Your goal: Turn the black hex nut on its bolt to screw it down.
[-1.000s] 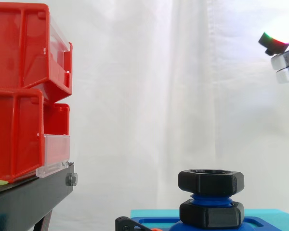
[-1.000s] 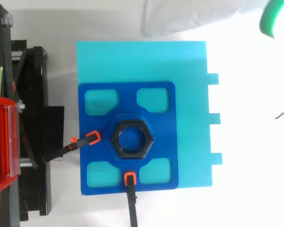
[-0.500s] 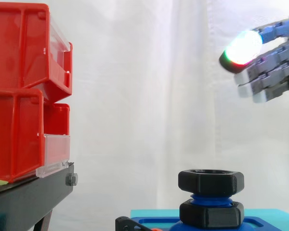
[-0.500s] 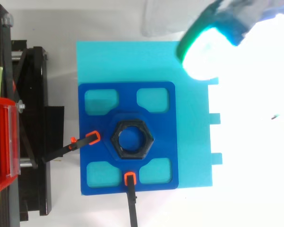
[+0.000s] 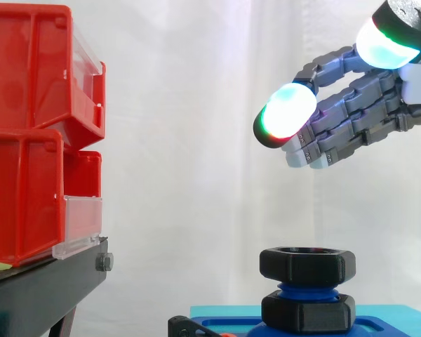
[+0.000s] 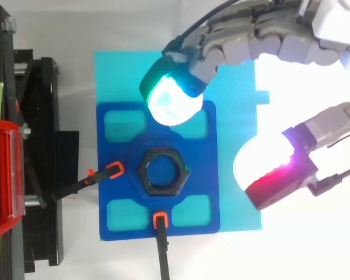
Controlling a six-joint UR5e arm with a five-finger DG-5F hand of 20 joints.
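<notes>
1. Presently, hand [image 5: 354, 112]: in the side view it hangs well above the work at about 1 o'clock from the nut, touching nothing; fingers spread apart and nearly straight, nothing between them.
2. Fingertips [image 6: 172, 102]: in the top view one cyan-green pad lies at 12 o'clock of the nut, and a white-and-magenta pad at 3 o'clock.
3. Black hex nut [image 5: 307, 265]: sits level at the top of the blue bolt [image 5: 307, 290], with thread showing beneath it.
4. Second black nut [image 5: 307, 313]: lower on the same bolt, at 6 o'clock of the first.
5. Blue plate [image 6: 211, 175]: carries the bolt at its centre and lies on a cyan base [image 6: 134, 76].
6. Orange-tipped clamps [image 6: 114, 170]: grip the plate at 9 and 6 o'clock of the nut.
7. Red bins [image 5: 28, 126]: stacked on a black stand [image 5: 42, 295], at 9 o'clock of the nut.
</notes>
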